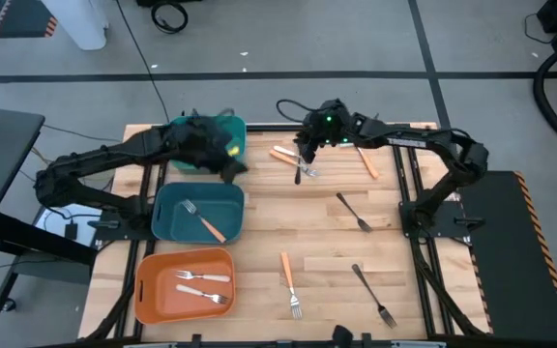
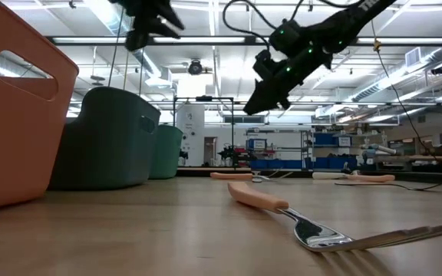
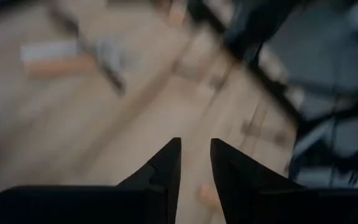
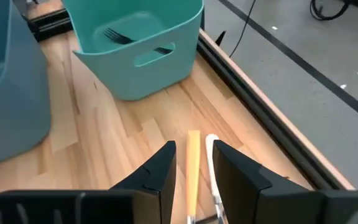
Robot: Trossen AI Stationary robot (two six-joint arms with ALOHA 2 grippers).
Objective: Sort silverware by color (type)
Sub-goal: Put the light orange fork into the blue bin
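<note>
Silverware lies scattered on the wooden table: an orange-handled piece (image 4: 192,168) and a cream-handled one (image 4: 211,163) side by side near the far edge. My right gripper (image 4: 193,152) hovers part open well above them, touching neither. Another orange-handled piece (image 1: 367,162), two black forks (image 1: 353,213) (image 1: 372,295) and an orange-handled fork (image 1: 290,280) lie farther right and nearer. My left gripper (image 3: 196,149) hangs in the air beside the light teal bin (image 1: 222,135), narrowly open, with nothing between its fingers.
The light teal bin (image 4: 135,43) at the far left holds a black fork (image 4: 114,35). A darker teal bin (image 1: 167,222) holds an orange-handled fork (image 1: 204,222). An orange bin (image 1: 148,290) at the near left holds two cream-handled forks (image 1: 201,285).
</note>
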